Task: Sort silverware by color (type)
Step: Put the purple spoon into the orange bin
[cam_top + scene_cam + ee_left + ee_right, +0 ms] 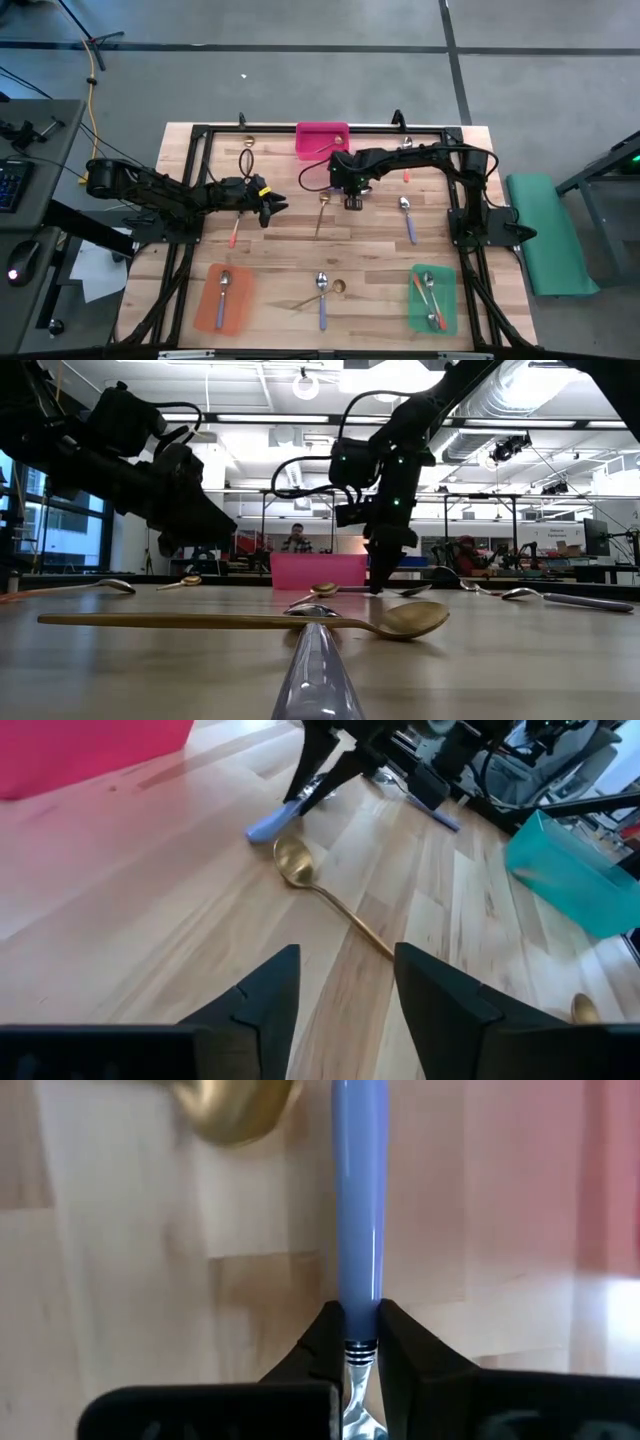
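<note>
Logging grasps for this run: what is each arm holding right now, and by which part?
The right gripper pinches a blue-handled spoon where handle meets metal neck. The left gripper is open, holding nothing.

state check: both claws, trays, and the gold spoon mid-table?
right claw: shut on blue-handled spoon
left claw: open, empty
gold spoon: flat on table, loose
orange tray: one spoon
green tray: two spoons
pink tray: one spoon

1. The wooden table [280, 250] carried a pink tray [322, 139] at top centre.
2. An orange tray [222, 298] sat lower left, a green tray [433, 298] lower right.
3. Spoons [322, 212] lay scattered between them.
</note>
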Action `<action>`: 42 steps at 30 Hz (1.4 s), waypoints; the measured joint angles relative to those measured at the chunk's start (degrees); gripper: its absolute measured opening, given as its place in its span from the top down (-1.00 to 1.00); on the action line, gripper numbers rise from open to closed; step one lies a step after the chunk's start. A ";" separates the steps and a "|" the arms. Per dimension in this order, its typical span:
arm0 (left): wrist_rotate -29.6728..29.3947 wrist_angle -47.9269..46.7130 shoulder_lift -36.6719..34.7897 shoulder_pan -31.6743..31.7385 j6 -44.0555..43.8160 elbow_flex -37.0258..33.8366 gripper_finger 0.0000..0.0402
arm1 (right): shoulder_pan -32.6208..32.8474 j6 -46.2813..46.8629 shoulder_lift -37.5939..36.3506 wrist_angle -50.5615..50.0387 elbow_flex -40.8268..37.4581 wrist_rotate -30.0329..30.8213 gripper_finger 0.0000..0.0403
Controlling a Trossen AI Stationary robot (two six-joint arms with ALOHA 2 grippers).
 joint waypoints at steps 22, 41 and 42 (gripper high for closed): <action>3.82 1.53 0.00 4.91 -9.21 2.17 0.08 | 4.83 -1.01 -8.64 10.22 0.11 3.60 0.98; 6.60 1.31 0.00 2.10 12.66 7.43 -0.09 | 12.28 -2.82 -8.66 18.58 0.11 5.95 0.99; 6.53 1.31 0.00 1.72 14.61 7.43 -0.09 | 12.28 -2.81 -8.64 18.85 0.13 5.54 0.99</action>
